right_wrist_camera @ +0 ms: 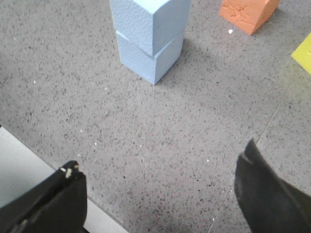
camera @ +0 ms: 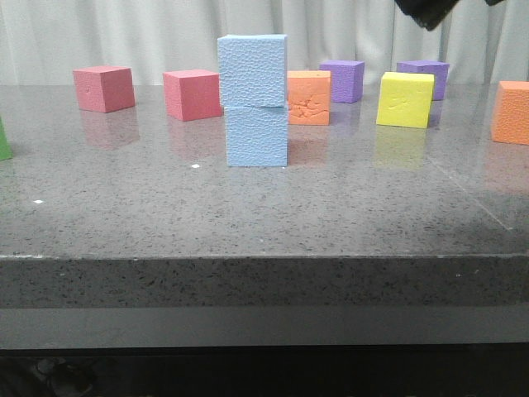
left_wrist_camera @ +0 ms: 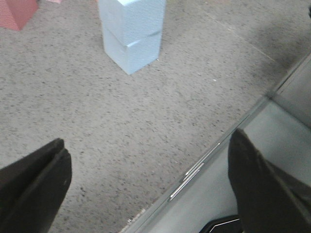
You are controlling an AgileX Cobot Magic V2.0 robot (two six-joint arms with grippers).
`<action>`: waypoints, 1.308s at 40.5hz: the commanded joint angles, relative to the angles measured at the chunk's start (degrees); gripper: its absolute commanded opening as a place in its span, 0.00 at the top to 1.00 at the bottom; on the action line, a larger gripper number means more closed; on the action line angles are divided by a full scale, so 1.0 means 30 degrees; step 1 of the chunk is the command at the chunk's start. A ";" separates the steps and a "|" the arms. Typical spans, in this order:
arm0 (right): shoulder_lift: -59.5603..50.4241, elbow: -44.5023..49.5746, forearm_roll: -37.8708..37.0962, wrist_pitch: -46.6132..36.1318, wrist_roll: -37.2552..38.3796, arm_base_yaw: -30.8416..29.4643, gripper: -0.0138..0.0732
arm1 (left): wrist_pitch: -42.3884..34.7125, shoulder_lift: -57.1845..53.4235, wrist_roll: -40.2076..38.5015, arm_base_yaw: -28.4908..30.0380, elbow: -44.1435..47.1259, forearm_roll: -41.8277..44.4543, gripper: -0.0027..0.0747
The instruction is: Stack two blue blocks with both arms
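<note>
nearest my lens, the left gripper [left_wrist_camera: 146, 184] is showing its two black fingers [left_wrist_camera: 34, 184] spread wide with nothing between them, hanging over the table's front edge. the right gripper [right_wrist_camera: 160, 194] is likewise splayed apart and holding nothing, over bare speckled stone. moving outward, both wrist views are giving me the two blue blocks [right_wrist_camera: 150, 34] stacked, apart from either gripper, the upper one sitting slightly twisted on the lower. the front view is showing the same stack [camera: 254, 99] standing mid-table, its pebbled foam faces catching light, but only a dark scrap of an arm [camera: 430, 10] at the top right. that view is giving me the row behind: two pink cubes [camera: 103, 88], an orange cube [camera: 309, 97] with a crackled face just beside the stack, a yellow cube [camera: 405, 99], two purple cubes [camera: 342, 80]. the grey granite table [camera: 264, 215] is looking polished, mirroring the cubes faintly.
</note>
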 commanded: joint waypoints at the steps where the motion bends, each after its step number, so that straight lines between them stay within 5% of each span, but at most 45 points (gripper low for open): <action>1: -0.1315 -0.0325 0.0212 -0.1515 0.0449 -0.0102 0.12 | -0.1367 -0.0647 0.0543 0.0066 0.0289 -0.1489 0.15; 20: -0.7226 0.3872 -0.0046 -0.2595 0.0722 -0.0102 0.17 | -0.1481 -0.0643 0.0543 0.0066 0.0508 -0.1531 0.16; 29: -0.7203 0.3872 -0.0048 -0.2473 0.0722 -0.0102 0.74 | -0.2285 -0.0643 0.0403 0.0066 0.0508 -0.1606 0.55; 34: -0.7203 0.3872 -0.0048 -0.2473 0.0722 -0.0102 0.93 | -0.2743 -0.0643 0.0348 0.0066 0.0508 -0.1606 0.78; 40: -0.7203 0.3872 -0.0186 -0.2451 0.0704 -0.0102 0.92 | -0.2825 -0.0643 0.0348 0.0066 0.0508 -0.1606 0.99; 53: -0.7203 0.3872 -0.0169 -0.2474 0.0704 -0.0102 0.92 | -0.2825 -0.0643 0.0348 0.0066 0.0508 -0.1606 0.99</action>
